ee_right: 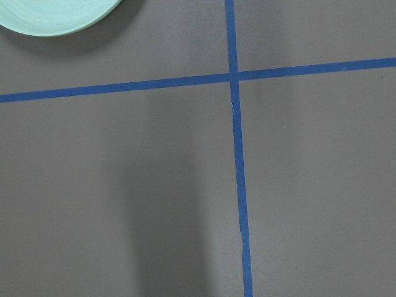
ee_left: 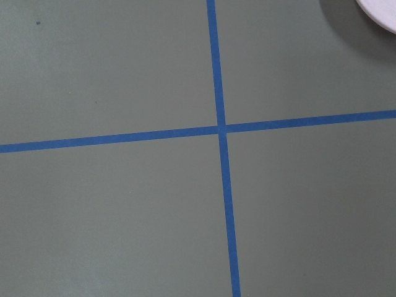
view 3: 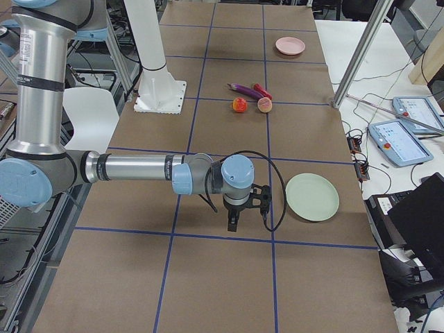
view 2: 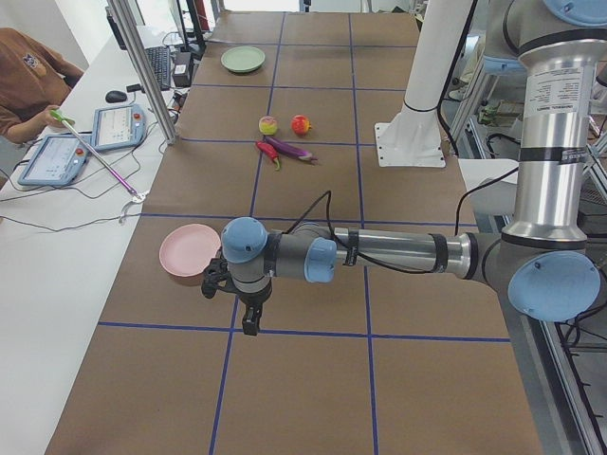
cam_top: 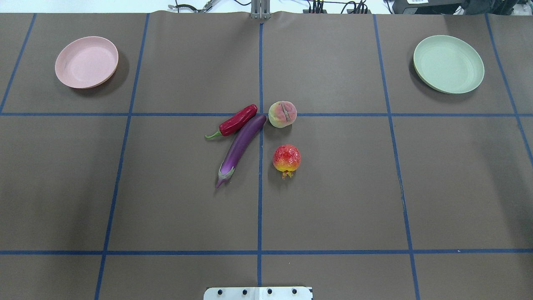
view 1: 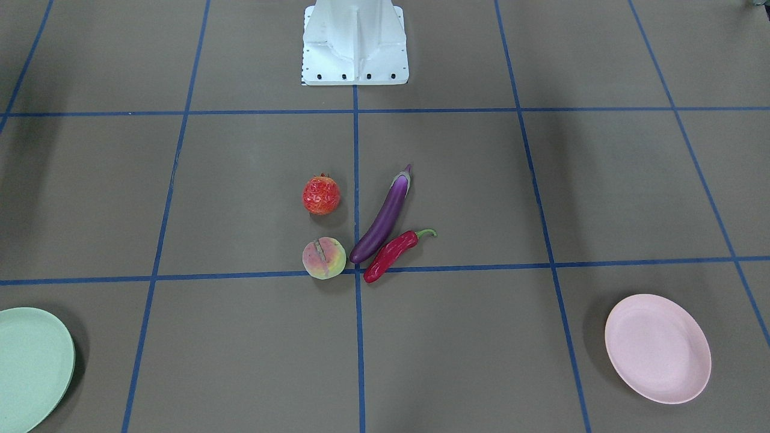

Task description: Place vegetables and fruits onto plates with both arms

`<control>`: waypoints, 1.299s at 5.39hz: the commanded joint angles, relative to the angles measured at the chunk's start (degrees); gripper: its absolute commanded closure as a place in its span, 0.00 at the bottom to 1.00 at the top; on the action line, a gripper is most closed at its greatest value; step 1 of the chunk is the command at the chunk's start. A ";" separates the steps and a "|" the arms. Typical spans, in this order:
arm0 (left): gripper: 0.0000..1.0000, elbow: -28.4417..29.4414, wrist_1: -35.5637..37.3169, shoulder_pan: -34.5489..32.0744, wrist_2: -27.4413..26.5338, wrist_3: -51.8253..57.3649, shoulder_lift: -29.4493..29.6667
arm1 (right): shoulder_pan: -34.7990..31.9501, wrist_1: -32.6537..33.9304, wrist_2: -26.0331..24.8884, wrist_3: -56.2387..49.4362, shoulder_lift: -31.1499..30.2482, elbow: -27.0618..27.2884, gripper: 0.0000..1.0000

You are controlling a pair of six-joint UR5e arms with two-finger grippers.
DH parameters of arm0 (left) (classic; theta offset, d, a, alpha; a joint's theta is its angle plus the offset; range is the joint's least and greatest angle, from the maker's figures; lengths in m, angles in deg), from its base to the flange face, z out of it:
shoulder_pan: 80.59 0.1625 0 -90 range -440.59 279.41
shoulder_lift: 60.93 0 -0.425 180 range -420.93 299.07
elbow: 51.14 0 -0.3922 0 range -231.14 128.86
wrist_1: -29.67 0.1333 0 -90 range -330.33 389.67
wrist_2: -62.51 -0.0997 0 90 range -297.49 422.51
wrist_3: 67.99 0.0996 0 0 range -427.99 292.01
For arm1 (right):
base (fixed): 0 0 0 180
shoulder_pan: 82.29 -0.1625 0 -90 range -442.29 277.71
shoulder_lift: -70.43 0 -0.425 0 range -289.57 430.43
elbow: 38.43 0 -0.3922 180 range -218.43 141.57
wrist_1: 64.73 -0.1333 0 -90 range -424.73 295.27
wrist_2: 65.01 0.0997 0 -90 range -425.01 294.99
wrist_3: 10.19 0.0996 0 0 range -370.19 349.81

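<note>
The purple eggplant [cam_top: 241, 146], the red chili [cam_top: 237, 121], the peach [cam_top: 282, 113] and the rough red-orange fruit [cam_top: 286, 158] lie together at the table's middle. The chili touches the eggplant. The pink plate [cam_top: 86, 61] sits far left and the mint green plate [cam_top: 448, 63] far right; both hold nothing. My left gripper [view 2: 248, 322] hangs over the table beside the pink plate [view 2: 188, 253]. My right gripper [view 3: 232, 225] hangs beside the green plate [view 3: 312, 197]. Both grippers are open. Neither shows in the overhead view.
The white base block [view 1: 355, 48] stands at the robot's side of the table. Blue tape lines [cam_top: 260, 187] cross the brown table. An operator [view 2: 28, 76] sits at a side bench with tablets [view 2: 66, 152]. Metal posts [view 2: 142, 66] stand along that edge.
</note>
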 commanded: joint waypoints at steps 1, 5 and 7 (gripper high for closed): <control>0.00 -0.12 0.00 0.00 0.00 0.09 0.00 | 0.00 0.00 0.00 -0.38 0.00 0.01 0.00; 0.00 -1.60 -0.08 4.02 3.57 0.09 5.44 | 0.00 0.00 0.44 0.14 0.52 0.27 0.00; 0.00 -3.19 -3.58 7.10 5.10 -0.09 7.11 | 0.09 0.18 2.37 0.14 0.61 1.32 0.00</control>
